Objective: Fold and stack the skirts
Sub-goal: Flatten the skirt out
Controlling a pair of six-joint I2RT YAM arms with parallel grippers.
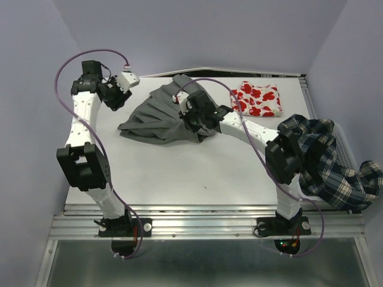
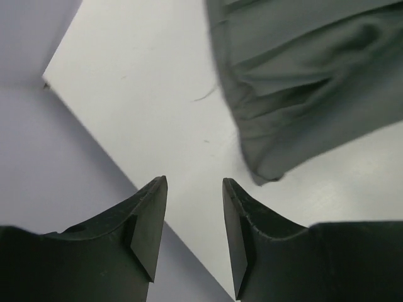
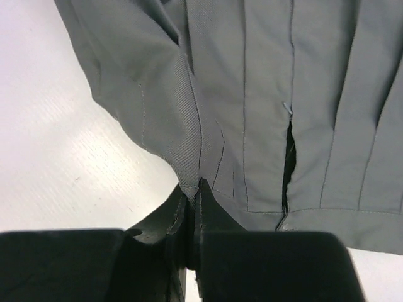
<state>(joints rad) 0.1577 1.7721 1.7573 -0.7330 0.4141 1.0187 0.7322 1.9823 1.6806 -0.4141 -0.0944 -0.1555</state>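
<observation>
The grey skirt (image 1: 157, 119) lies spread and pleated, rumpled, at the middle back of my desk (image 1: 179, 173), with bare white surface in front of it. My right pincer (image 3: 192, 189) is clamped on its edge. My left pincer (image 2: 195, 182) hangs agape beside its left corner, near the desk's left edge. The red-print skirt (image 1: 257, 99) sits folded back right. The plaid skirt (image 1: 329, 164) droops over the right edge.

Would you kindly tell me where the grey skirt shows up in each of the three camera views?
Top external: grey skirt lies mid-table, toward the far edge.
Left wrist: grey skirt upper right, apart from the open left claw.
Right wrist: grey skirt fills the top, its edge pinched in the shut right claw.
Shared landmark: the white table under it.
</observation>
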